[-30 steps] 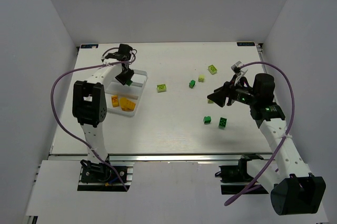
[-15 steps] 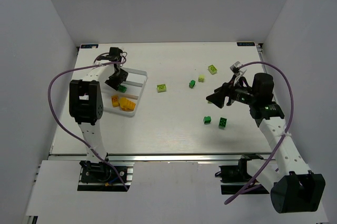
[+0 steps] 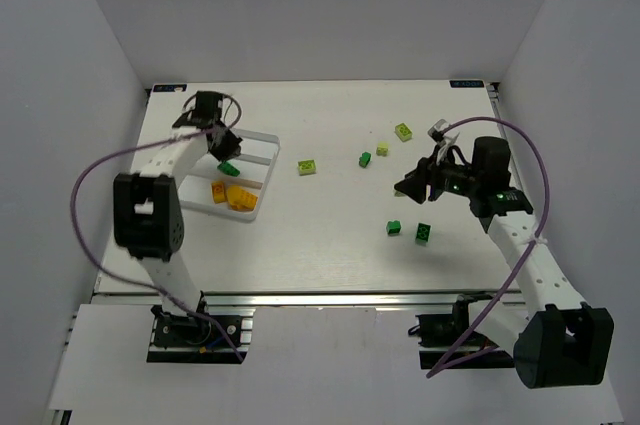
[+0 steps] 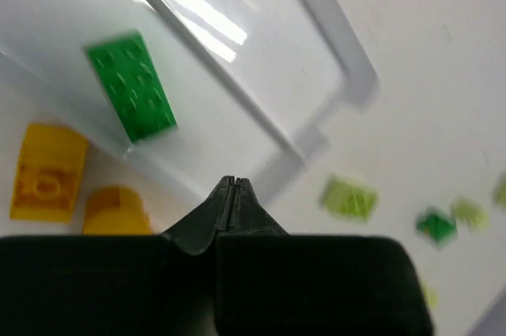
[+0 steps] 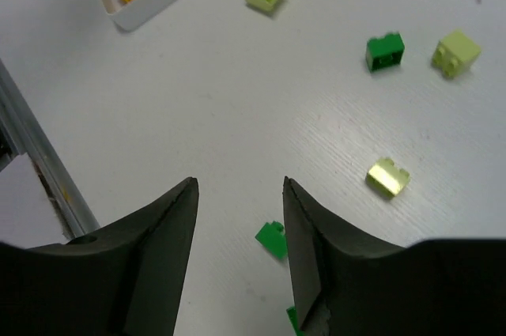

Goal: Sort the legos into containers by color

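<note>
The clear tray [image 3: 262,141] sits at the table's left. A dark green lego [image 3: 229,168] lies in its middle compartment and two orange-yellow legos [image 3: 230,194] lie in the near one. In the left wrist view the green lego [image 4: 130,87] and the orange ones [image 4: 46,182] lie loose. My left gripper [image 3: 222,149] hovers over the tray, shut and empty [image 4: 235,182]. My right gripper [image 3: 405,186] is open [image 5: 237,186] above the table. A dark green lego [image 5: 273,239] lies just below its right finger, and a pale lime lego [image 5: 387,177] lies to the right.
Loose legos lie mid-table: a lime one [image 3: 307,166], a dark green one [image 3: 365,158], a pale one [image 3: 382,149], a lime one [image 3: 403,131], and two dark green ones [image 3: 394,228] [image 3: 423,232]. White walls stand on three sides.
My left arm has swung left over the tray, and the dark green lego now lies loose in the middle compartment. My right gripper has shifted slightly down.
</note>
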Robot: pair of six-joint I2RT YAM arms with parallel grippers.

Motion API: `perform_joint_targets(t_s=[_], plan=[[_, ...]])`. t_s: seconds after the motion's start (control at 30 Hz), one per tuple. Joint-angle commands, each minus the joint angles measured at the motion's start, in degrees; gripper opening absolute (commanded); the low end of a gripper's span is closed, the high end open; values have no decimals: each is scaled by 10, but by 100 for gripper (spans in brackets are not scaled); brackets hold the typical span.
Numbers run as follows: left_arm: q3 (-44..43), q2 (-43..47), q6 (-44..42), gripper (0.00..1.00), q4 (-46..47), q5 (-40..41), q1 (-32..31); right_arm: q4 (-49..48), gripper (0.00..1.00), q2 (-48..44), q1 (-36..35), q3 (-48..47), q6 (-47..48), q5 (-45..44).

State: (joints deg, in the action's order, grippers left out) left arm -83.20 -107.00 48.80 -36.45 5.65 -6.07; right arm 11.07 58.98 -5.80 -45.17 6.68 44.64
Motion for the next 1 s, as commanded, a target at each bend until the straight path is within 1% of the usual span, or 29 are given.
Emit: perform_joint_targets(t_s=[0.0, 0.03, 0.07, 0.1, 0.13, 0.17, 0.2, 0.23, 0.27, 0.37, 0.43, 0.53, 0.6, 0.7, 0.73, 0.77, 0.83, 0.97], plan=[[125, 189, -150, 4, 204, -208, -1, 63, 52, 49, -7, -28, 37, -79], [171, 223, -164, 6, 254, -249, 4, 81, 53, 76, -13, -50, 44, -96], [247, 258, -178, 14, 292, -284, 4, 100, 54, 89, -20, -60, 67, -107], [278, 310, -192, 26, 344, -335, 4, 112, 59, 100, -26, -66, 76, -120], [324, 345, -200, 53, 383, -360, 4, 131, 70, 118, -33, -69, 106, -145], [342, 358, -206, 62, 393, -410, 4, 141, 74, 130, -45, -69, 125, -168], [368, 368, -214, 70, 399, -431, 4, 144, 83, 134, -50, -63, 161, -178], [377, 382, -235, 72, 396, -447, -1, 146, 87, 140, -54, -60, 180, -185], [385, 389, -248, 74, 388, -464, -1, 147, 89, 149, -63, -55, 196, -204], [394, 413, -287, 74, 342, -442, -6, 171, 89, 182, -82, -57, 252, -221], [379, 427, -302, 74, 315, -435, -6, 187, 89, 193, -97, -59, 267, -235], [385, 471, -305, 75, 310, -398, -6, 175, 88, 204, -118, -48, 274, -280], [386, 498, -310, 75, 303, -370, -6, 172, 85, 215, -124, -48, 255, -290], [390, 516, -310, 75, 302, -360, -6, 180, 83, 235, -138, -56, 218, -282], [390, 518, -310, 75, 302, -359, -6, 184, 83, 248, -145, -62, 209, -270], [389, 520, -310, 75, 301, -359, -6, 182, 83, 253, -147, -66, 180, -270], [388, 522, -310, 75, 299, -356, -6, 190, 82, 271, -154, -74, 157, -272], [387, 525, -309, 75, 299, -355, -6, 188, 83, 286, -161, -81, 105, -290]])
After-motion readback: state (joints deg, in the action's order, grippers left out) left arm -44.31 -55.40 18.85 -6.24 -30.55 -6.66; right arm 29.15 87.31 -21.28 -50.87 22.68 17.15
